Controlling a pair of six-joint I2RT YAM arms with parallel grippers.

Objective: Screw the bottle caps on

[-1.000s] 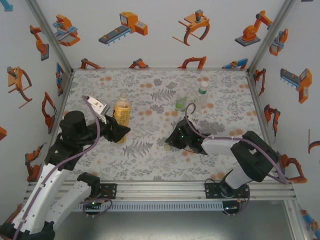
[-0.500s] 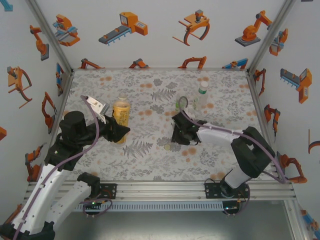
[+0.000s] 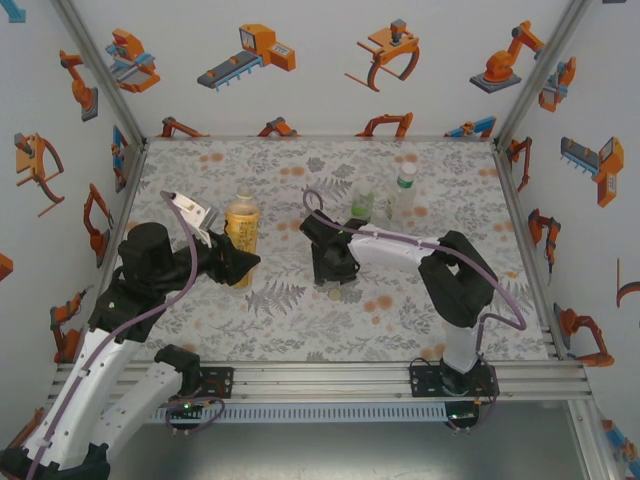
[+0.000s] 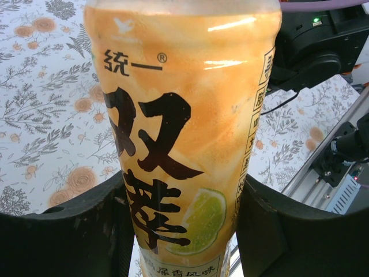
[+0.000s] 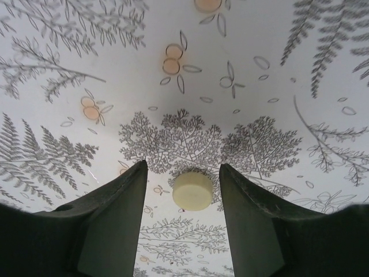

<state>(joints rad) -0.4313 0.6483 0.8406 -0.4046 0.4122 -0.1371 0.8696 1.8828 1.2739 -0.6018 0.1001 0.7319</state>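
The amber bottle [image 3: 243, 222] with its yellow label is held upright in the air over the left-middle of the table. My left gripper [image 3: 240, 262] is shut on its lower body, and in the left wrist view the bottle [image 4: 184, 127] sits pressed between both fingers [image 4: 75, 231]. A pale yellow bottle cap [image 3: 335, 294] lies flat on the table. My right gripper [image 3: 332, 268] hangs just over it, open. In the right wrist view the cap [image 5: 192, 190] lies between the spread fingers [image 5: 115, 219], touching neither. Two clear bottles [image 3: 362, 205] [image 3: 404, 189] stand behind.
The floral table cover [image 3: 290, 320] runs to white walls at the back and both sides. An aluminium rail [image 3: 330, 378] carrying the arm bases lines the near edge. The right arm's forearm [image 3: 400, 245] stretches across in front of the two clear bottles.
My right gripper has swung left from right of centre and now hangs over the pale cap. The left arm and the amber bottle have not moved.
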